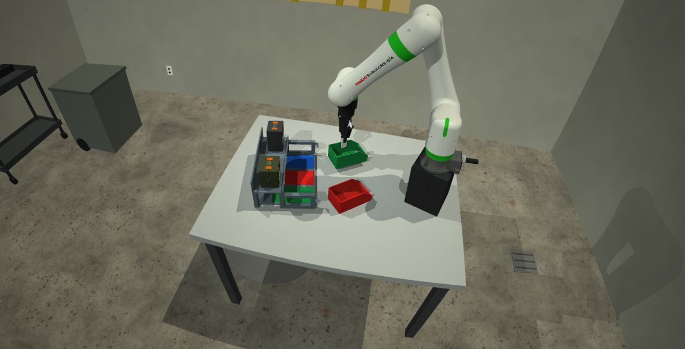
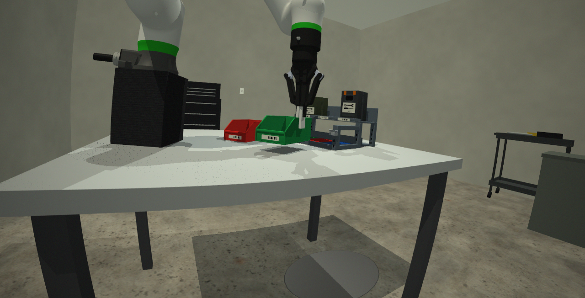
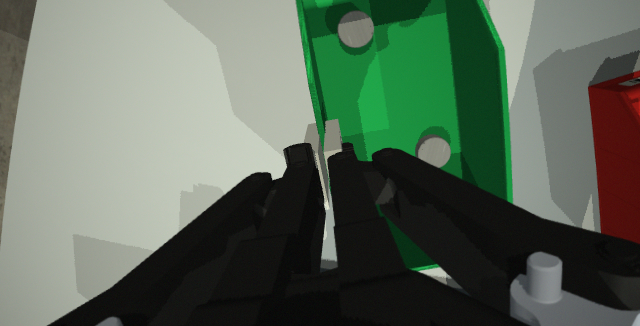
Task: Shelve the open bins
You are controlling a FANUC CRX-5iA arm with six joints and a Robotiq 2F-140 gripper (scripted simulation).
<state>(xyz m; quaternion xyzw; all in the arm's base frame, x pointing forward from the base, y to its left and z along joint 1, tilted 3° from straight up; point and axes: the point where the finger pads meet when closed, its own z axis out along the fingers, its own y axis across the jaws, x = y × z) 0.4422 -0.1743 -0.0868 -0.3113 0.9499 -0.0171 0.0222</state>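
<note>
The green bin hangs a little above the table, its shadow apart below it. Two round grey parts lie in it. My gripper is shut on one side wall, one fingertip inside and one outside. The red bin stands on the table; its parts are not visible. The shelf shows a blue mark, a red mark and a green mark, partly behind a rail.
A black case and an olive case stand on the shelf's upper board, over its rear part. End frames rise at both ends of the shelf. The robot's black pedestal stands on the table opposite the shelf.
</note>
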